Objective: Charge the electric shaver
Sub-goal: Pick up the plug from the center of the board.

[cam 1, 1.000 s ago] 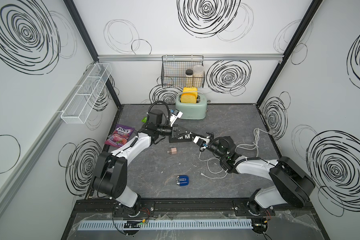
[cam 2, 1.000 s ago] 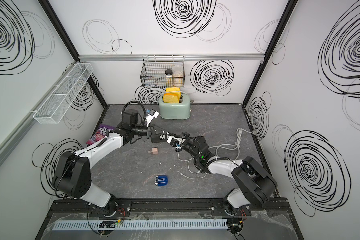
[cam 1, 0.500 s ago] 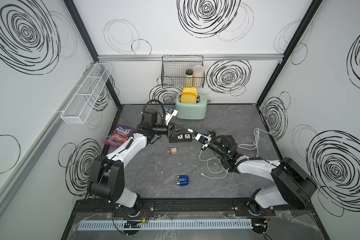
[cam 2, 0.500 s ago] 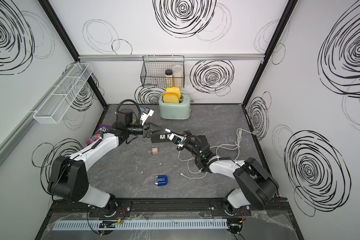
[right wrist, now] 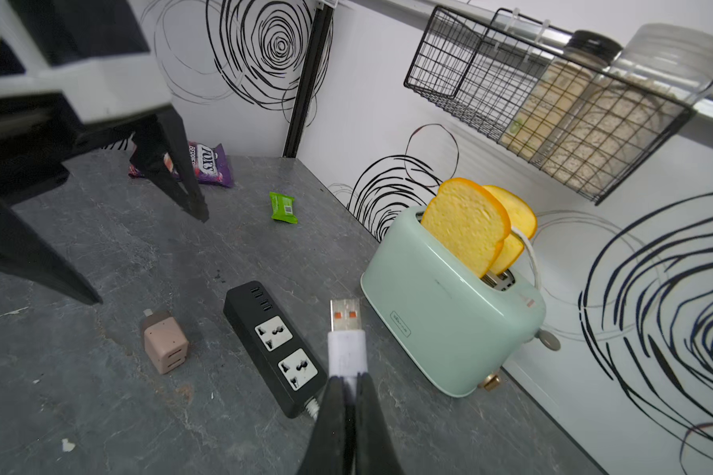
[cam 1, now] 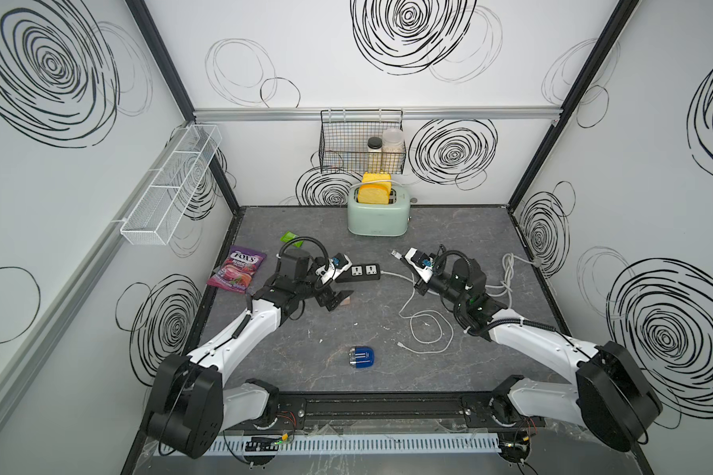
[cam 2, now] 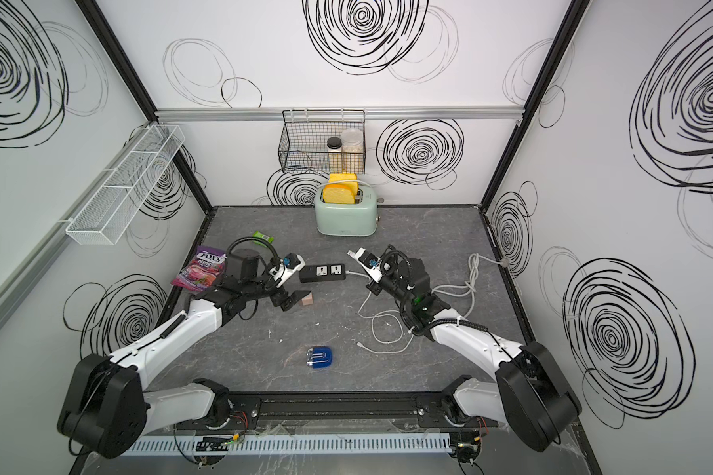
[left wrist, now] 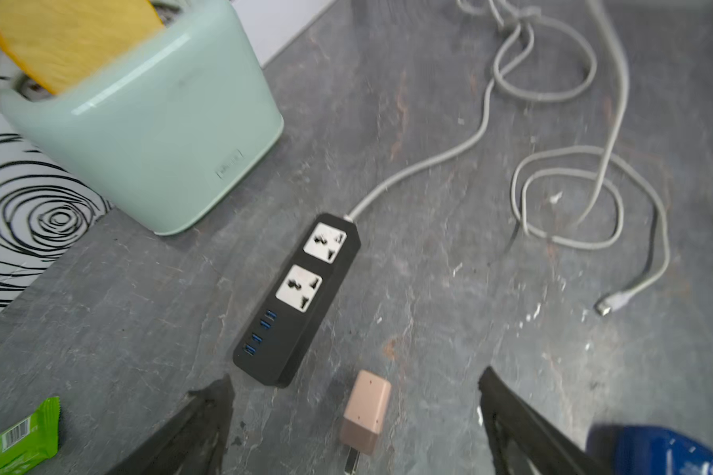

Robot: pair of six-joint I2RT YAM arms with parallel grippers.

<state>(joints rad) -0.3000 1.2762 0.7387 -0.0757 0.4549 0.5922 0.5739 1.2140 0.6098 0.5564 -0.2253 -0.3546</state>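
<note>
**Electric shaver** [cam 1: 362, 358]: blue, lying flat on the grey table [cam 1: 470, 230], lower centre in both top views. It is well apart from both my grippers.

**My left gripper** [left wrist: 353, 384]: jaws spread wide and empty. It is poised by the pink charger cube [left wrist: 366, 411], just beside the black power strip [cam 1: 363, 272], mid-frame.

**My right gripper** [right wrist: 345, 382]: clamped on the USB plug [right wrist: 346, 329] of the white cable [cam 1: 425, 329], raised right of the strip.
</note>
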